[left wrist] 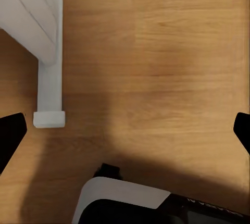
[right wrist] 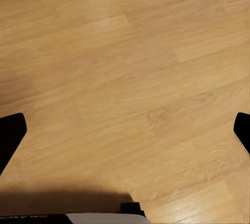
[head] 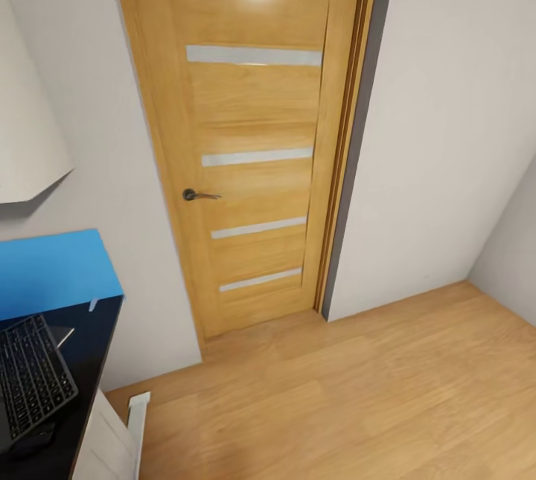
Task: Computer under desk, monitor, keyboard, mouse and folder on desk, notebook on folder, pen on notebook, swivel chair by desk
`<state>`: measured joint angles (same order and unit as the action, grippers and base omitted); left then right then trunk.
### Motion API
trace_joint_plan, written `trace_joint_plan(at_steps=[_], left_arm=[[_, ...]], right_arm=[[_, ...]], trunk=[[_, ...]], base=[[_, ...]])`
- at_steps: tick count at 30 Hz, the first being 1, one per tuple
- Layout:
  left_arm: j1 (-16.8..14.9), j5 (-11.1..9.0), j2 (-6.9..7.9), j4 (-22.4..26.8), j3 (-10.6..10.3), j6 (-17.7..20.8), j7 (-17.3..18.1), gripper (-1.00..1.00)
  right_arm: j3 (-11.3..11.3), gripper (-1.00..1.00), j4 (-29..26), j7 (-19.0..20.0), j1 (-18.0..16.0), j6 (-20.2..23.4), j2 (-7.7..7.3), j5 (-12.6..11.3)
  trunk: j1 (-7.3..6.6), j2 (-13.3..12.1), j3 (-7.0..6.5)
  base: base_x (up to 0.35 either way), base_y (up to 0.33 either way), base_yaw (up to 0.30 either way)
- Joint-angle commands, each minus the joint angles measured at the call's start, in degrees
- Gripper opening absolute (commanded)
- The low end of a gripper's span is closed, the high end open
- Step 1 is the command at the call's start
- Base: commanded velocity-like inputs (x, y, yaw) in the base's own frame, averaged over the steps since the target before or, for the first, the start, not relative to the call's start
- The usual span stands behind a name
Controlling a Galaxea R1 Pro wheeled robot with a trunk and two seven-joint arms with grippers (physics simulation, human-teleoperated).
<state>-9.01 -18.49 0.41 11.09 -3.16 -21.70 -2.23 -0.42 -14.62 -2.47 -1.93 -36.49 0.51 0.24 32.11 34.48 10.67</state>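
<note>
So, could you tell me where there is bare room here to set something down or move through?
The wood floor lies bare from the door across to the right wall, and under both open grippers. The black desk corner is crowded: the keyboard covers most of it, leaving a narrow strip by the blue back panel. A white desk leg stands near the left gripper.

Cut-off edges in the bedroom

The head view's left edge is cropping the keyboard (head: 31, 385), the desk (head: 85, 361) and a white shape, while a dark lump near the keyboard is staying too blurred to identify.
</note>
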Motion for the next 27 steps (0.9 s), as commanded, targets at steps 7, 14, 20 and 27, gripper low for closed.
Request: trace_joint_plan(at_steps=[7,14,20,27], left_arm=[[0.0,-0.2,0.03,0.0,-0.4,-0.2,-0.2,1.0],[0.0,-0.2,0.02,0.0,-0.4,-0.2,-0.2,1.0],[0.0,-0.2,0.03,0.0,-0.4,-0.2,-0.2,1.0],[0.0,-0.5,0.03,0.0,-0.1,-0.3,-0.4,1.0]], right_arm=[[0.0,1.0,0.0,-0.2,0.0,-0.2,0.02,0.0],[0.0,1.0,0.0,-0.2,-0.1,-0.2,0.02,0.0],[0.0,1.0,0.0,-0.2,0.0,-0.3,0.02,0.1],[-0.1,1.0,-0.1,-0.2,-0.1,-0.5,0.26,0.0]], trunk=[[0.05,0.1,0.09],[0.05,0.1,0.09],[0.05,0.1,0.09],[0.05,0.1,0.09]], base=[[0.332,-0.132,0.0],[0.328,-0.142,0.0],[0.216,-0.136,0.0],[0.017,-0.013,0.129]])
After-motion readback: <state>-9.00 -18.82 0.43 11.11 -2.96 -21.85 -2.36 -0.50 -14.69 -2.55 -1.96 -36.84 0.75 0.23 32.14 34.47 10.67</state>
